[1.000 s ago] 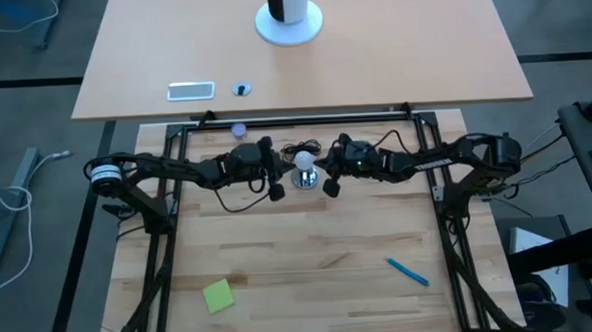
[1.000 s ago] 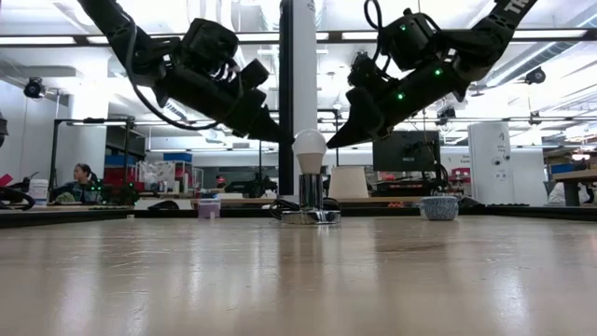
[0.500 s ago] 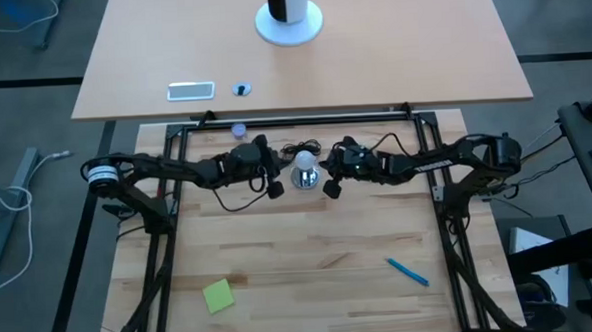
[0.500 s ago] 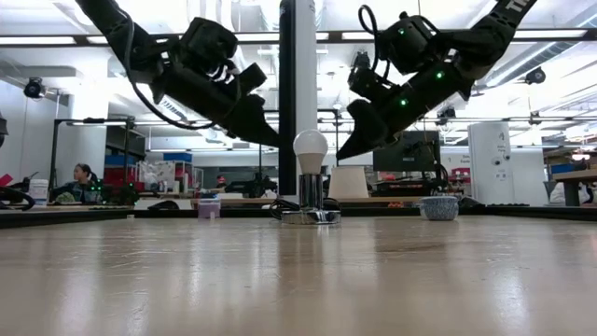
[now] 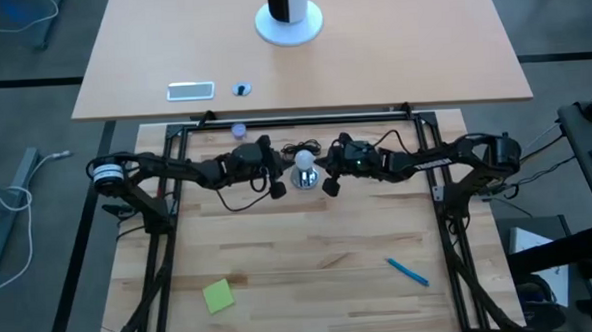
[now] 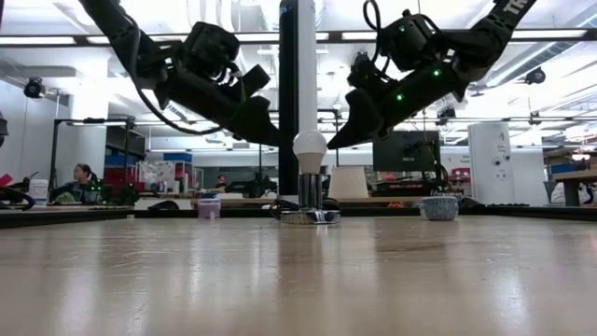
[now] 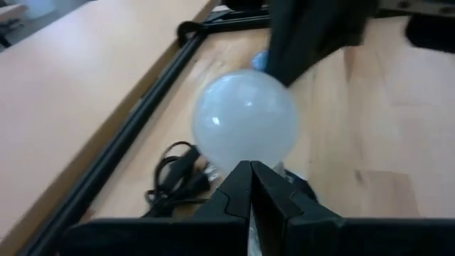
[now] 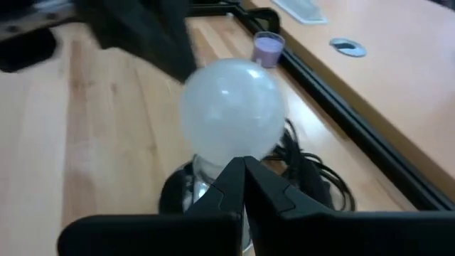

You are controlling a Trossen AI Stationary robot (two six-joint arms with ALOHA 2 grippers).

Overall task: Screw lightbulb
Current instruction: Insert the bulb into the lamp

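Observation:
The white frosted lightbulb (image 6: 310,147) stands upright with its base in the shiny silver socket (image 6: 310,198), which rests on the table at the far middle (image 5: 304,176). My left gripper (image 6: 274,141) is shut and hangs just left of the bulb's globe, with a gap between them. My right gripper (image 6: 330,146) is shut and stands close at the globe's right side. Each wrist view shows the bulb (image 7: 245,122) (image 8: 231,107) straight ahead of the shut fingers. My right gripper's shut fingertips (image 6: 334,142) stand right at the globe's right side (image 6: 326,147), slanting down from the table's right. I cannot tell whether they touch it.
The socket's black cord (image 5: 297,147) lies coiled behind it, by the black frame rail (image 5: 304,119). A small lilac cup (image 5: 238,130) stands at the far left. A yellow note (image 5: 219,295) and a blue pen (image 5: 407,271) lie near the front edge.
My left gripper has drawn back a little from the bulb toward the table's left. My right gripper has swung away from the bulb and down, then come back close to its right side. Both stay shut. The bulb and socket have not moved.

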